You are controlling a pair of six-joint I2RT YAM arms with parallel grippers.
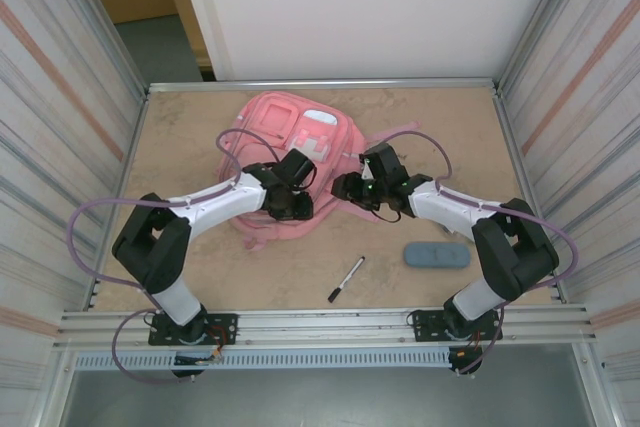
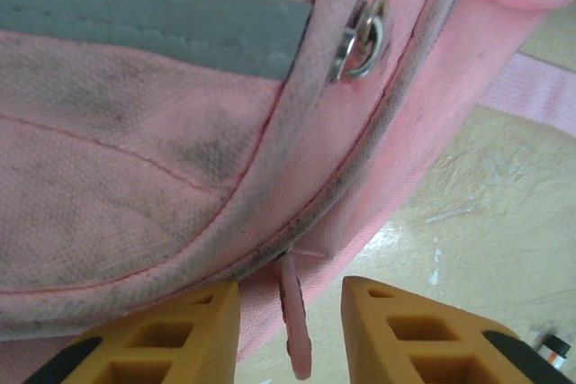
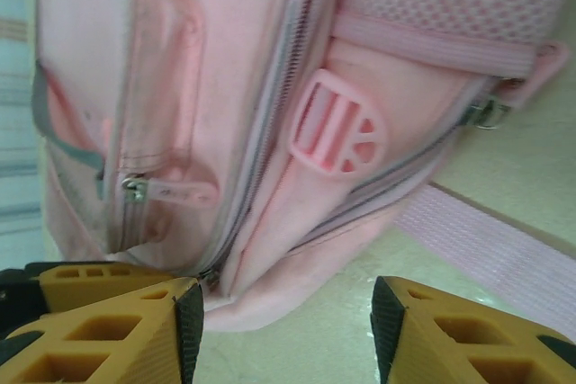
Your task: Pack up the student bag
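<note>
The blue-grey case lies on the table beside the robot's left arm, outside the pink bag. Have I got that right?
Not quite. The blue-grey case does lie on the table, outside the pink bag, but it is beside the right arm, not the left. The top external view shows it.

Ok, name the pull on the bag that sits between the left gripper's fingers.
The pink rubber zipper pull hanging off the student bag's zipper, inside the open left gripper. The metal ring pull sits higher up, well clear.
</note>
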